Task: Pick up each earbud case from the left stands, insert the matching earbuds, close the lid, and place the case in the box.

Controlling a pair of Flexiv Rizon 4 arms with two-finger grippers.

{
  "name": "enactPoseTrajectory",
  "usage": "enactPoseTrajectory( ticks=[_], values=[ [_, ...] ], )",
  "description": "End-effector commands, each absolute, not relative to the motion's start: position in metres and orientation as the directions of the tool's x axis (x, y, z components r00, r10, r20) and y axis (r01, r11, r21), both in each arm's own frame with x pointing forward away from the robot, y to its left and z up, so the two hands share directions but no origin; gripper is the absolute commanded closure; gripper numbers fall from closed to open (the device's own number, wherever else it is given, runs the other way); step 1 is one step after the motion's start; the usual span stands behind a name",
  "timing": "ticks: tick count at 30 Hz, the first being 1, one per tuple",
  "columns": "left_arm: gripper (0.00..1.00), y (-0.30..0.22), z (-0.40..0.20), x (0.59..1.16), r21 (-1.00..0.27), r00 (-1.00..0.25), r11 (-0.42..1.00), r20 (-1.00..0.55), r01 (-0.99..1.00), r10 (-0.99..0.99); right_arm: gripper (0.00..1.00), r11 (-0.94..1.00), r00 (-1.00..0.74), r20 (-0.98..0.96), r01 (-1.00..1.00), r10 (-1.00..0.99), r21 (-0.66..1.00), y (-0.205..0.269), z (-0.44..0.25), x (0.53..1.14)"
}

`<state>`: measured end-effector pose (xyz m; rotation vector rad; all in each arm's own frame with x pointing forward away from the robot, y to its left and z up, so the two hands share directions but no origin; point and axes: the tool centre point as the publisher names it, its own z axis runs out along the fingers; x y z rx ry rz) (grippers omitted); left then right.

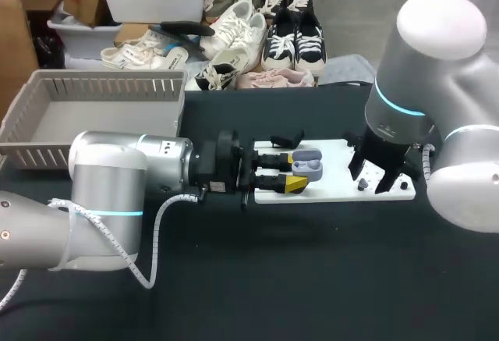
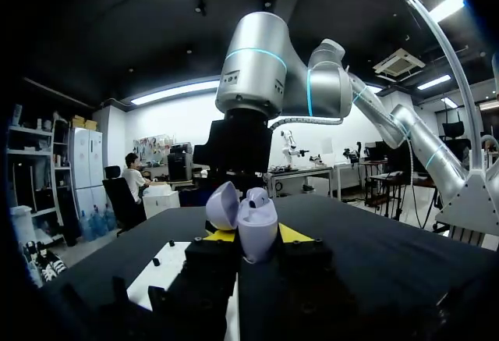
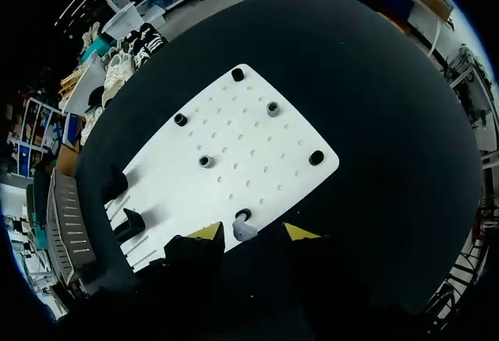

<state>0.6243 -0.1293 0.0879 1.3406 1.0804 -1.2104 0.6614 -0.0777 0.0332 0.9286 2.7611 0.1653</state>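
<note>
My left gripper (image 1: 299,172) reaches in from the left over the white board (image 1: 335,193) and is shut on a lavender earbud case (image 1: 308,164). In the left wrist view the case (image 2: 257,232) stands between the yellow fingertips (image 2: 221,236) with its lid (image 2: 221,205) swung open and one earbud (image 2: 256,197) showing in it. My right gripper (image 1: 373,179) hangs over the board's right part. Its wrist view shows the right gripper (image 3: 253,232) open, with a small grey earbud (image 3: 243,229) between the fingers and a gap on each side.
Several small round holders (image 3: 205,161) dot the white board (image 3: 234,146). Black stands (image 3: 129,224) sit at its left end, one also seen as a black stand (image 1: 287,140). A grey slatted basket (image 1: 47,122) stands at the back left of the black table.
</note>
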Motion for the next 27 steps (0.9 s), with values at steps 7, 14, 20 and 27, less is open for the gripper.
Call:
enactPoseTrajectory(
  ticks=[7,14,20,27],
  values=[
    [1.00,-0.1293,0.0877,0.6238,0.104,0.104,-0.109,-0.995,0.989,-0.002,0.57,0.795,-0.777,-0.177,0.575,0.605,0.193,-0.0726,0.0262,0.6649],
    [1.00,-0.1293,0.0877,0.6238,0.104,0.104,-0.109,-0.995,0.989,-0.002,0.60,0.797,-0.782,-0.168,0.571,0.601,0.196,-0.0720,0.0235,0.6681],
    [1.00,-0.1293,0.0877,0.6238,0.104,0.104,-0.109,-0.995,0.989,-0.002,0.62,0.800,-0.785,-0.165,0.567,0.597,0.197,-0.0715,0.0220,0.6702],
    [1.00,-0.1293,0.0877,0.6238,0.104,0.104,-0.109,-0.995,0.989,-0.002,0.67,0.802,-0.789,-0.159,0.565,0.594,0.193,-0.0727,0.0197,0.6696]
  ],
)
